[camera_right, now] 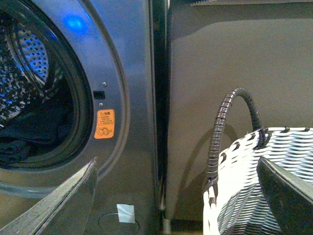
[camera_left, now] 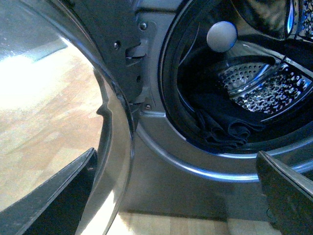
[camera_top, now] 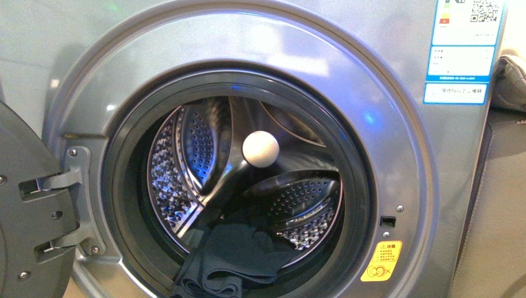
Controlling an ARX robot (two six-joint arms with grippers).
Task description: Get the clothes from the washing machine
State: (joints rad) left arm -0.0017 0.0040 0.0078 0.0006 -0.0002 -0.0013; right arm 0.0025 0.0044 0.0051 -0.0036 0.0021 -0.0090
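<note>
Where the clothes [camera_top: 232, 261] lie: at the bottom front of the drum [camera_top: 186, 155], rumpled in folds, with one end reaching the lower lip of the gasket [camera_top: 121, 186] of the washing machine [camera_top: 403, 155].
Left gripper [camera_left: 176, 152]: fingers are spread wide and nothing is held; it is stationed low outside the porthole, beside the opened door [camera_top: 31, 205].
Right gripper [camera_right: 177, 159]: likewise spread and empty, with the washer's front and the basket [camera_right: 274, 176] both faced.
Hazard, slip: only a top fold may be pinched, the fabric being thin and layered, so the rest could be left behind.
Hazard, snag: trailing cloth may be caught on the rubber lip.
Hazard, ball [camera_top: 260, 149]: it may be dislodged if struck.
Materials: the drum is of shiny perforated steel with curved paddles; the gasket is dark, matt rubber; the clothes are dark slate and soft; the basket is woven white and grey, with a ribbed handle.
</note>
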